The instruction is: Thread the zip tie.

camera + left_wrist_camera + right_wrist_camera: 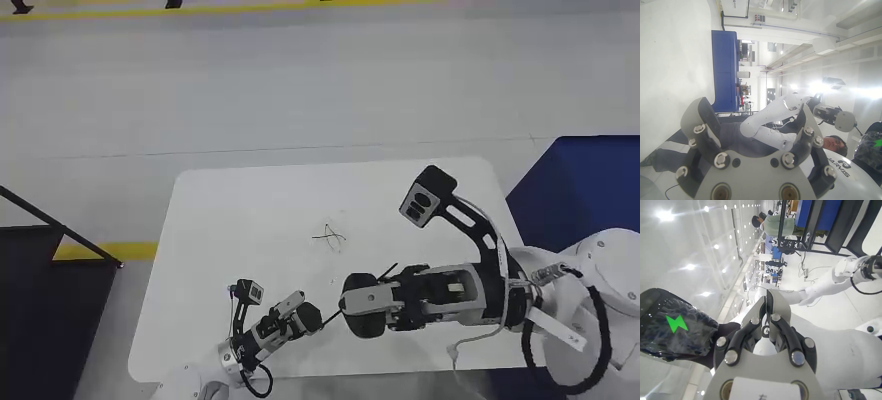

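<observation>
A few thin dark lines cross in a star shape at the middle of the white table (230, 220). My right gripper (358, 300) hovers near the table's front edge, tilted upward. It is shut, as its pads (766, 300) show. A thin black zip tie sticks out of it on both sides, seen also in the left wrist view as the strand (859, 130) beside the right gripper (845, 121). My left gripper (308, 315) sits just left of that strand. Its fingers (706, 117) are spread wide with nothing between them.
A blue cabinet (590, 190) stands off the table's right side. A dark rack (40, 300) stands off its left side. The table's front edge (300, 378) runs close under both arms.
</observation>
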Robot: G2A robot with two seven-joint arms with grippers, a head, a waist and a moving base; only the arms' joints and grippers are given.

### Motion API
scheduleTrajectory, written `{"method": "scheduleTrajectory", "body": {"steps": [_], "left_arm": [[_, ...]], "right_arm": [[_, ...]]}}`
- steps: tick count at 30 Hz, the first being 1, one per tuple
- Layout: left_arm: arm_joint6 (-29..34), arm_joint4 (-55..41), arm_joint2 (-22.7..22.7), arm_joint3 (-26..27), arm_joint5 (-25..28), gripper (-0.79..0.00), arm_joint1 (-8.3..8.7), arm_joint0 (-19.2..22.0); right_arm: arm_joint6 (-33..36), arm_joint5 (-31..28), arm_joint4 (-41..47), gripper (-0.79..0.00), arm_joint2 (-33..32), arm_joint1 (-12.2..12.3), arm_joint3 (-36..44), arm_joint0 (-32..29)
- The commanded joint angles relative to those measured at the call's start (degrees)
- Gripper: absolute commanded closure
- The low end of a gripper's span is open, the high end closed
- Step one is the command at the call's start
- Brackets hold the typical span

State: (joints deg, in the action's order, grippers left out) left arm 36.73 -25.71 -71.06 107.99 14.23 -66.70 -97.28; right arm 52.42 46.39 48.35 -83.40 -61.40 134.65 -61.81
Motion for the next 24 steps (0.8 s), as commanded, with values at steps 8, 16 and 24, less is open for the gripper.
{"method": "scheduleTrajectory", "body": {"steps": [8, 16, 24], "left_arm": [[0.0, 0.0, 0.0, 0.0, 0.0, -0.785, 0.0, 0.0], [0.0, 0.0, 0.0, 0.0, 0.0, -0.785, 0.0, 0.0], [0.0, 0.0, 0.0, 0.0, 0.0, -0.785, 0.0, 0.0]], "right_arm": [[0.7, -22.8, -5.0, 0.0, 1.1, -0.3, 0.0, 5.9], [4.8, -51.8, -14.2, 0.0, 1.9, -0.7, -0.4, 8.1], [6.0, -53.8, -17.3, 0.0, 3.1, -0.5, -4.3, 6.4]]}}
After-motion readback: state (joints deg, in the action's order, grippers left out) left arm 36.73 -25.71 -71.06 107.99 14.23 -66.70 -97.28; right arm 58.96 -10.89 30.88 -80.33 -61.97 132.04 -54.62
